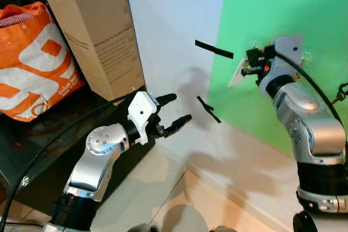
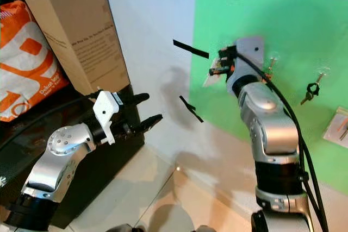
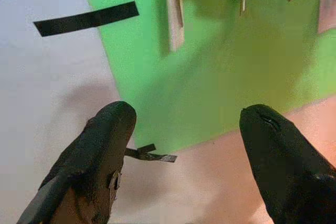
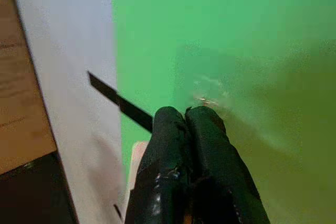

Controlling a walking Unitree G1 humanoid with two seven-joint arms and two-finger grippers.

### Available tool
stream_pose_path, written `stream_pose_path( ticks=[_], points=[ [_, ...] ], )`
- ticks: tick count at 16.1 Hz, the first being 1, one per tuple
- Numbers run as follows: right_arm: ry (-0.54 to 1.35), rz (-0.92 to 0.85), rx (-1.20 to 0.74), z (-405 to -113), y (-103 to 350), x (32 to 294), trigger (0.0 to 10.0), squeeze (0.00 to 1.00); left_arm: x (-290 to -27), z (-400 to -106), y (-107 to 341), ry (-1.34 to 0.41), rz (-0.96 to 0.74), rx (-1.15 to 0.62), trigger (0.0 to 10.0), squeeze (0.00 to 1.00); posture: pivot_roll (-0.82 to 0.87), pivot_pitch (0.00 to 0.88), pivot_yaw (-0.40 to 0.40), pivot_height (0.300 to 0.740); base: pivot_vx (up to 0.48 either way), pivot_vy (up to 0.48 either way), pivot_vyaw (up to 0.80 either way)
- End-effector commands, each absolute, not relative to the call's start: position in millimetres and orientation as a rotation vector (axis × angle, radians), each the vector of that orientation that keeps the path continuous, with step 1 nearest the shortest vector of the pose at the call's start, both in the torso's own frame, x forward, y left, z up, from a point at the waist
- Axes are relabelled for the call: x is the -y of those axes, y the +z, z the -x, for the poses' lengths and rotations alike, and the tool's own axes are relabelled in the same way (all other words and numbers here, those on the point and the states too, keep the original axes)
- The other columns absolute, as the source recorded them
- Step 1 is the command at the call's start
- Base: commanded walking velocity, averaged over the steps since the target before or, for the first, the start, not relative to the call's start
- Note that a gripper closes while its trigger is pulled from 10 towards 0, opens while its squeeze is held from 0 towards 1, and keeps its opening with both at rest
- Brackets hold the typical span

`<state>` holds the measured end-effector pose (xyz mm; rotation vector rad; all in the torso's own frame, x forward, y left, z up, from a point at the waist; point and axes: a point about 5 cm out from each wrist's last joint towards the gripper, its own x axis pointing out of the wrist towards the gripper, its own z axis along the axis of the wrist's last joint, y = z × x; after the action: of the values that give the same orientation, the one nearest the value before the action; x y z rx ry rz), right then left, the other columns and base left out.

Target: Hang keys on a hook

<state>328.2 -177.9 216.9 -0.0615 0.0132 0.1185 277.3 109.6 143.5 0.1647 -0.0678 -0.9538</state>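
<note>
cardboard box (image 1: 95, 31), orange bag (image 1: 32, 58)

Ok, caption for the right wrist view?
Right gripper, fingers pressed shut, held up against the green board beside a strip of black tape.

The right gripper (image 4: 186, 116) presses closed fingertips against the green panel (image 4: 220, 35), hiding whatever it may hold.

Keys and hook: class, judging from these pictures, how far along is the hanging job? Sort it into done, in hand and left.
Done: one set of keys already hangs on the green board. In hand: the right pincer is shut and pressed close to the board, with something small and shiny at its tips; whether that is a key on a hook cannot be told. Left: letting go and pulling back. The left pincer is open and empty.
</note>
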Motion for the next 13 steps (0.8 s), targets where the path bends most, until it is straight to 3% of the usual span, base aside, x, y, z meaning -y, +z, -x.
stream_pose_path(
  ticks=[1,13],
  points=[
    [0.091,0.047,0.010,-331,222,181,0.0,0.00,-110,-275,145,-0.970,-0.169,0.066,10.0,0.02,-0.17,0.000,0.048,0.740,0.000,0.000,0.00],
    [0.026,0.065,-0.126,-327,187,192,0.0,0.00,-107,-273,146,-0.999,-0.161,0.062,10.0,0.02,-0.17,0.000,0.051,0.740,0.000,0.000,0.00]
  ],
)
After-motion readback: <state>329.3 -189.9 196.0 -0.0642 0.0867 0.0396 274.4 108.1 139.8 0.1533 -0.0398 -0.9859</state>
